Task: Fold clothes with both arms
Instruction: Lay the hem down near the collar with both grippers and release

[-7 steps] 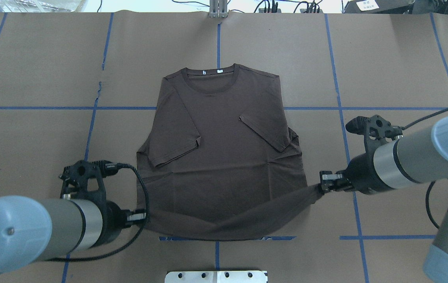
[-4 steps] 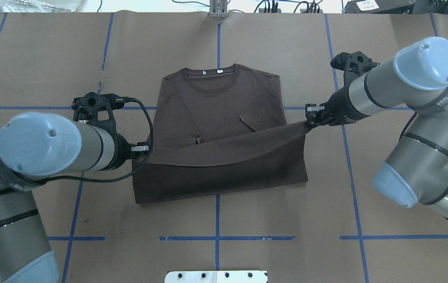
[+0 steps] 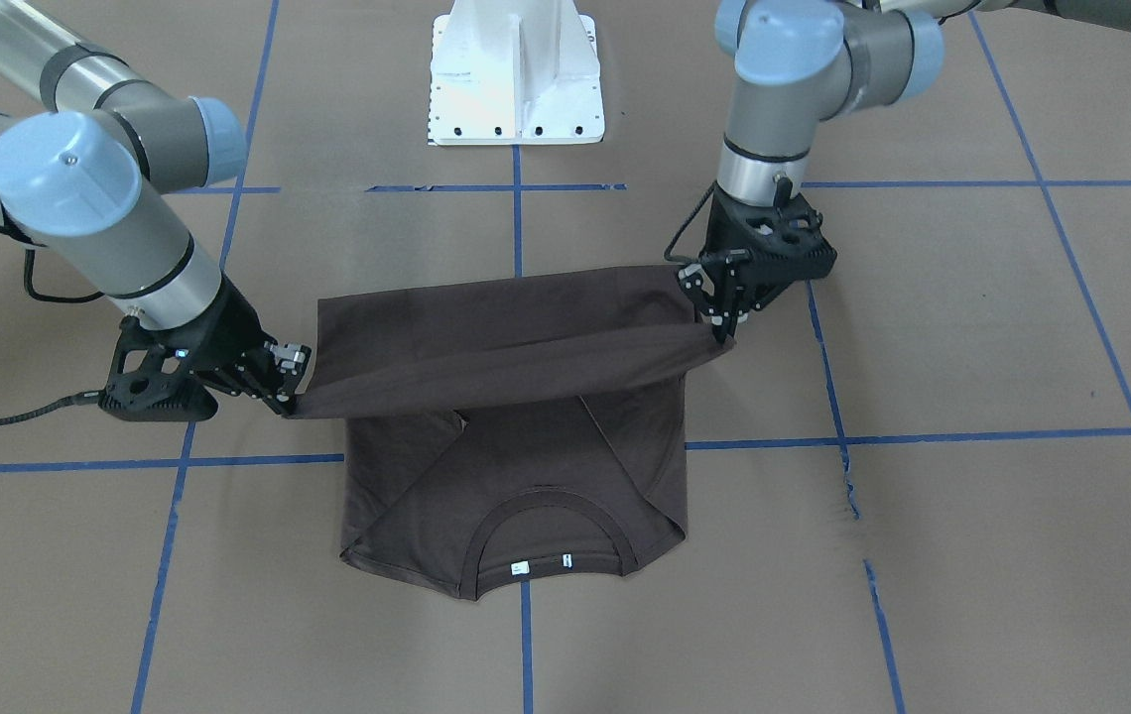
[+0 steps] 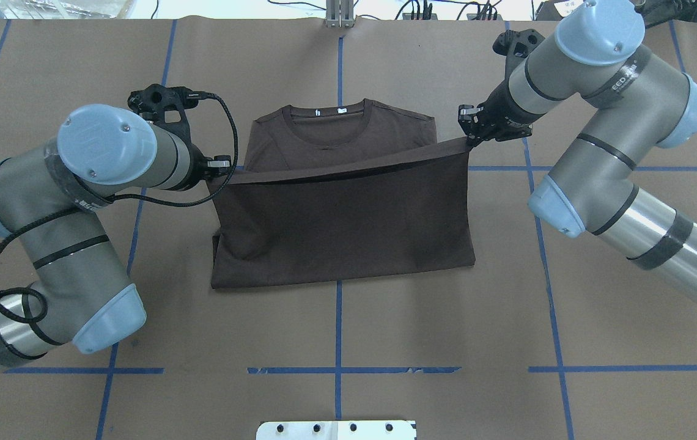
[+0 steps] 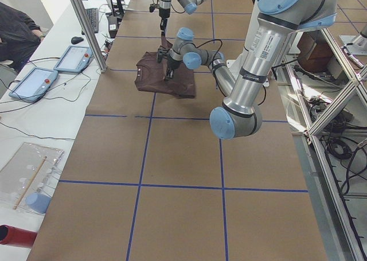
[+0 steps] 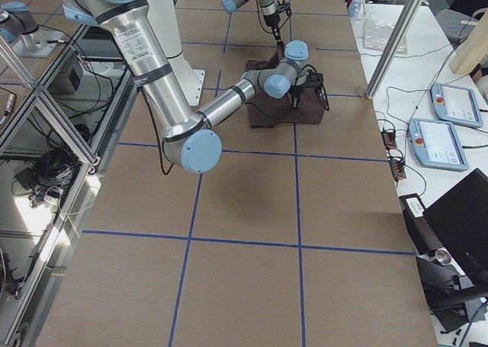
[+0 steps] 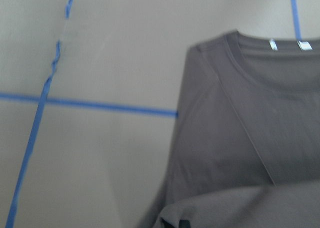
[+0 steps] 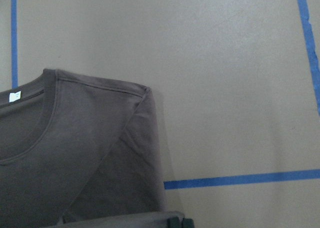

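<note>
The clothes are one dark brown T-shirt [image 4: 342, 226] lying flat on the brown table cover, collar [image 4: 330, 116] at the far side with white neck labels. Its bottom hem is lifted and stretched taut in a band across the chest, doubled back over the lower body. My left gripper [image 4: 221, 168] is shut on the hem's left corner, and my right gripper [image 4: 469, 135] is shut on the right corner. From the front-facing view the left gripper [image 3: 724, 322] and right gripper [image 3: 290, 392] hold the hem just above the cloth. Both wrist views show the shoulders and collar [image 7: 260, 47] below the held hem.
A white bolted pedestal [image 3: 516, 69] stands at the robot's side of the table. Blue tape lines [image 4: 338, 330] grid the brown cover. A side table with tablets [image 5: 34, 80] and a seated person [image 5: 17, 26] lies beyond the far edge.
Both grippers have carried the hem from the near edge up over the shirt toward the collar. The folded-in sleeves are now covered, and the shirt's lower half lies doubled.
</note>
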